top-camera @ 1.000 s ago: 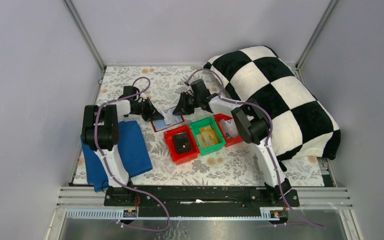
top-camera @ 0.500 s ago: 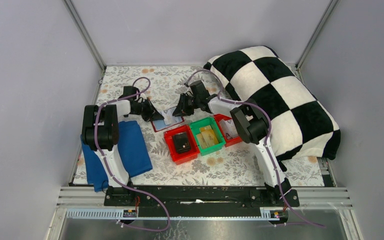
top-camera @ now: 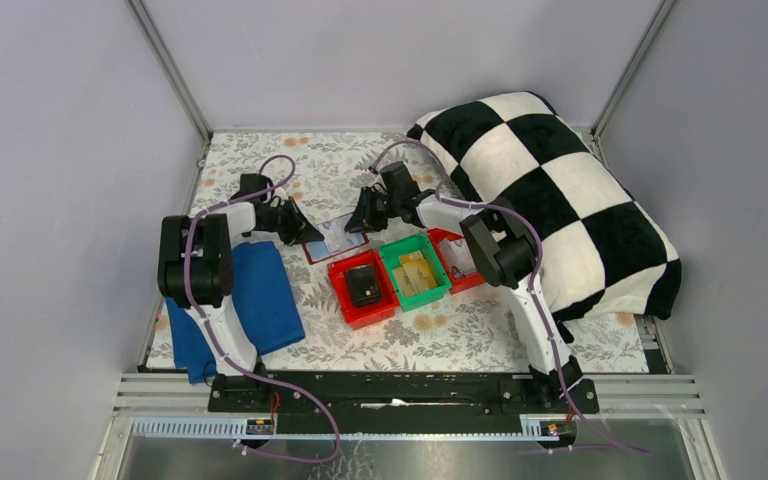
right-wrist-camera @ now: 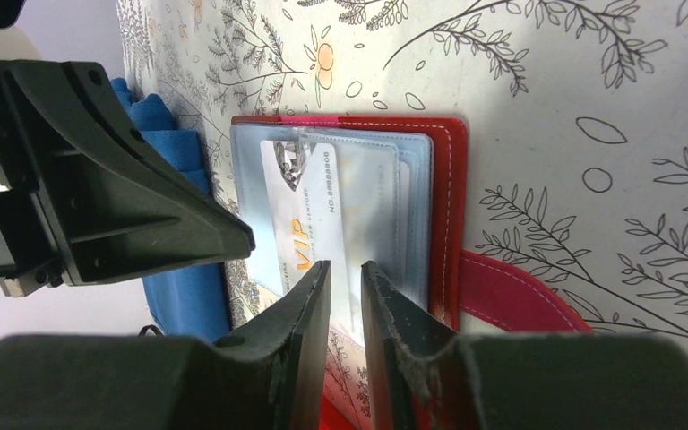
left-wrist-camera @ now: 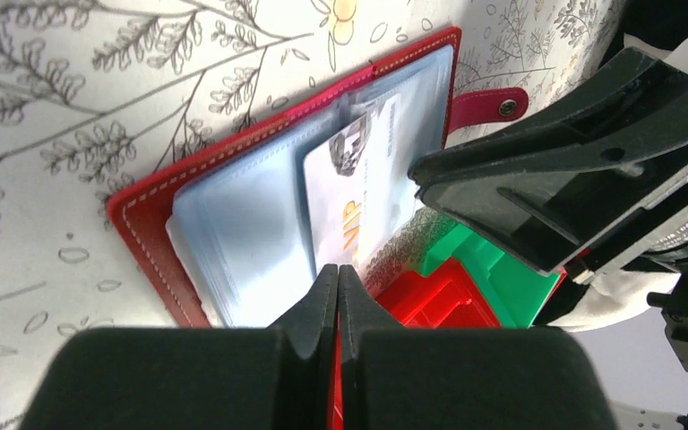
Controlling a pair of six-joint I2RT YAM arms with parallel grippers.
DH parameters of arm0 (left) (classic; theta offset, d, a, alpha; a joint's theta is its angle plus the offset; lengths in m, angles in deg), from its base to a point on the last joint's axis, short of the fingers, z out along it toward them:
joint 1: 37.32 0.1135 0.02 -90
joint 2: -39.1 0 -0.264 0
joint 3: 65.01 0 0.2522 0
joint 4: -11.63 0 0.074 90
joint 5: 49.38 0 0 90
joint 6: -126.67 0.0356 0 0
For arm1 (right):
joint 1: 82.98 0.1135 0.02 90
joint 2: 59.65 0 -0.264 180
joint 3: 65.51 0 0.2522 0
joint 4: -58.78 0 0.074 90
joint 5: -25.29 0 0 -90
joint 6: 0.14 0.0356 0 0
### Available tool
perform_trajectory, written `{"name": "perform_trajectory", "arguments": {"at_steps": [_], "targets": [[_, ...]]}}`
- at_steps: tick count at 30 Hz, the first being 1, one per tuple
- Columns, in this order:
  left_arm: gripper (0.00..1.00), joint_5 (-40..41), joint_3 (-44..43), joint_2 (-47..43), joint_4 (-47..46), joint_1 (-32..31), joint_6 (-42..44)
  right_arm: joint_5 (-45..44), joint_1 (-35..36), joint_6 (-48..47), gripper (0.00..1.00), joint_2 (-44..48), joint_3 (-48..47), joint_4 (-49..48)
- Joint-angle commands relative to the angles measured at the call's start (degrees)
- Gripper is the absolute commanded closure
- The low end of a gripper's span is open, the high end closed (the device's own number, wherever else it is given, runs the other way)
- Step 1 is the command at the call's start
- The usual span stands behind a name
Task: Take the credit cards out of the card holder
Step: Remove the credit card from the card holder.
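Note:
The dark red card holder point(top-camera: 332, 241) lies open on the flowered tablecloth, between the two grippers. Its light blue pockets point(left-wrist-camera: 242, 233) face up and its red strap tab point(left-wrist-camera: 488, 107) sticks out at the side. A whitish credit card point(left-wrist-camera: 358, 197) marked VIP juts partway out of a pocket. My left gripper point(left-wrist-camera: 338, 273) is shut, its tips at the pocket edge beside that card. My right gripper point(right-wrist-camera: 345, 273) stands narrowly open over the card's point(right-wrist-camera: 305, 206) near end. Nothing shows clamped between its fingers.
Just in front of the holder stand a red bin point(top-camera: 364, 287) with a small black boxy object and a green bin point(top-camera: 415, 270) with yellow-tan flat items. Another red bin point(top-camera: 457, 258) sits under the right arm. A blue cloth point(top-camera: 260, 300) lies at left, a checkered cushion point(top-camera: 550, 190) at right.
The left arm's elbow has shifted slightly left and its gripper has drawn back slightly from the holder's middle. The right arm and the holder look unmoved.

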Motion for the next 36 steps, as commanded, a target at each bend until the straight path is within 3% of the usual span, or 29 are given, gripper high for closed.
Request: {"name": "perform_trajectory", "arguments": {"at_steps": [1, 11, 15, 21, 36], "targets": [[1.0, -1.7, 1.8, -4.83, -0.19, 0.83, 1.15, -0.84, 0.08, -0.99, 0.73, -0.28, 1.27, 1.33], [0.99, 0.32, 1.2, -5.6, 1.49, 1.43, -0.33, -0.97, 0.03, -2.0, 0.73, 1.85, 1.35, 1.8], [0.61, 3.2, 4.56, -8.05, -1.52, 1.18, -3.66, -0.88, 0.1, -2.06, 0.72, 1.69, 0.89, 2.13], [0.41, 4.2, 6.43, -6.96, -4.73, 0.38, -6.03, -0.87, 0.06, -2.12, 0.72, 1.42, 0.39, 2.42], [0.37, 6.11, 4.45, -3.72, -4.87, -2.14, -6.76, -0.85, 0.07, -2.22, 0.72, 1.67, 0.66, 2.57]]}}
